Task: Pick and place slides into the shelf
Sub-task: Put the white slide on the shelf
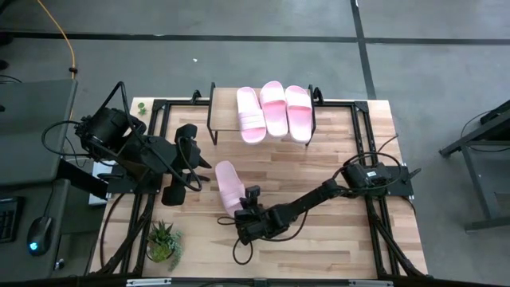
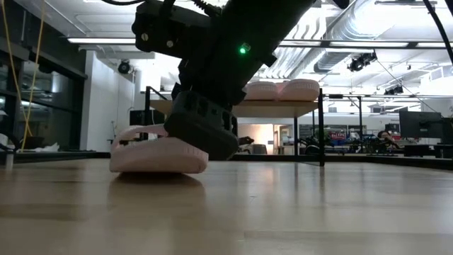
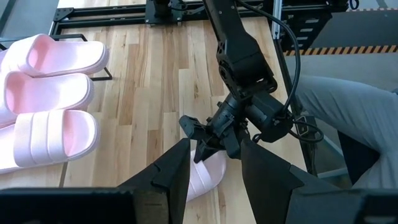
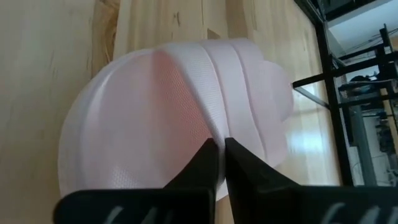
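Loose slide (image 1: 229, 186) lengthwise toward shelf (image 1: 225, 104)

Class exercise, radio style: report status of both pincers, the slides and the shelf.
Right pincer down at the loose slide on the table. Left pincer waiting beside it, open. Three slides on the shelf. Nothing blocking.

Loose slide (image 1: 229, 186): near end covered by right pincer (image 1: 249, 209) in high view; low view, arm blocks its right part. Shelf (image 1: 225, 112): plank under 3 slides (image 1: 273, 110) mostly hidden. Left wrist view: shelved slides cut by frame edge.
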### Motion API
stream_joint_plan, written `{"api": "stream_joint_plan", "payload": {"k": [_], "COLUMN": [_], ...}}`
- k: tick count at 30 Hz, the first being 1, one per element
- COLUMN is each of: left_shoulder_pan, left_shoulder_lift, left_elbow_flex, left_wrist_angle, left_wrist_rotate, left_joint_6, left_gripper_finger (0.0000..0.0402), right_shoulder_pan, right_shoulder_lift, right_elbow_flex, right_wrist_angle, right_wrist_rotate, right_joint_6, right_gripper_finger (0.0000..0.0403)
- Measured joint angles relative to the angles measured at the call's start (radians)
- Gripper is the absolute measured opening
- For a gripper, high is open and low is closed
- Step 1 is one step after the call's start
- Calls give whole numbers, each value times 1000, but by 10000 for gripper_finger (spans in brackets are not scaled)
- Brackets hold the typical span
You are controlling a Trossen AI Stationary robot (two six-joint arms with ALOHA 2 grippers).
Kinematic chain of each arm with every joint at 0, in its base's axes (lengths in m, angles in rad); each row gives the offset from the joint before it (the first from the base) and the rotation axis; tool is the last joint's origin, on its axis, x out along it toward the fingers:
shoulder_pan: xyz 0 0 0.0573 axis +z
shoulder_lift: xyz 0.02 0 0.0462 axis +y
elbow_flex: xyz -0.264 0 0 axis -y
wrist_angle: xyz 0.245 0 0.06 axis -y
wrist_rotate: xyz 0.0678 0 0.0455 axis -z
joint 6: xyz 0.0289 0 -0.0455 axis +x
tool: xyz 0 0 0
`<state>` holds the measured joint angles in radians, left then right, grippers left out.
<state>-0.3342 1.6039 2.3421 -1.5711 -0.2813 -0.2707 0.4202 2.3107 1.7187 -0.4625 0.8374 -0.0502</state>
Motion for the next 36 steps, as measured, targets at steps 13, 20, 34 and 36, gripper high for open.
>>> {"api": "stream_joint_plan", "payload": {"k": [13,20,34,36], "left_shoulder_pan": [0,0,0,0], "left_shoulder_lift": [0,0,0,0], "left_elbow_flex": [0,0,0,0], "left_wrist_angle": [0,0,0,0], "left_wrist_rotate": [0,0,0,0], "left_joint_6": [0,0,0,0], "left_gripper_finger": [126,127,127,126], "right_shoulder_pan": [0,1,-1,-1], "right_shoulder_lift": [-100,-131,-132,-132], "right_elbow_flex": [0,3,197,227], "right_wrist_angle": [-71,-82,-272,-303], "right_wrist_rotate": [79,131,219,239], "right_joint_6": [8,-26,-35,-36], "right_gripper_finger": [1,0,0,0]}}
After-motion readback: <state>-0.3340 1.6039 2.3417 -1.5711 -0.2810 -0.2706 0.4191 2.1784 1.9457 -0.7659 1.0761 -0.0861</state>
